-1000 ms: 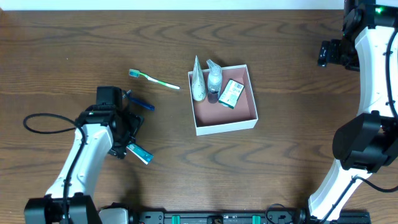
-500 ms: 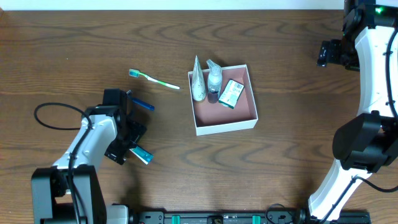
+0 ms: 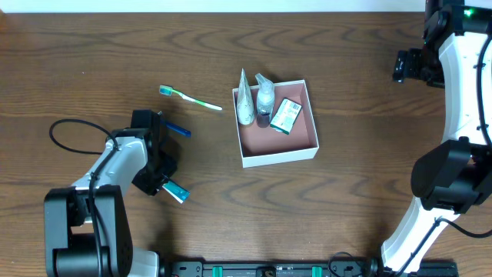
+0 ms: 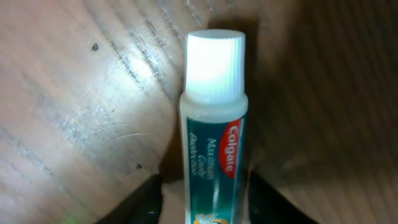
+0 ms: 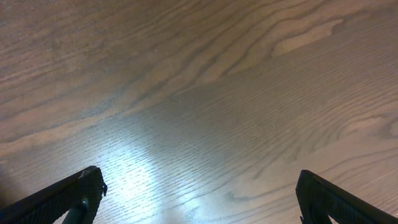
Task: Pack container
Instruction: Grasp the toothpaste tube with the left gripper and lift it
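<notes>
Left gripper (image 3: 163, 183) down, jaws narrowed astride toothpaste tube (image 4: 214, 124), firm hold not confirmable; tube's long axis along fingers, cap outward. Container (image 3: 281, 159) well apart to right. Right gripper (image 5: 199, 193) wide, empty, far beyond

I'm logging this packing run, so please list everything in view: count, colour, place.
container: 1, white walls, pink-brown inside, table centre
white tube: 1, white, in the container at its left wall
small bottle: 1, clear, dark lower part, in the container beside the white tube
packet: 1, green and white, in the container right of the small bottle
toothbrush: 1, green and white, on the table left of the container
blue slender item: 1, blue, by the left arm; too small to name
toothpaste tube: 1, teal, white cap, on the table
table: 1, brown wood
left gripper: 1, black, flanking the toothpaste tube; grip unclear
right gripper: 1, black, open, far right
</notes>
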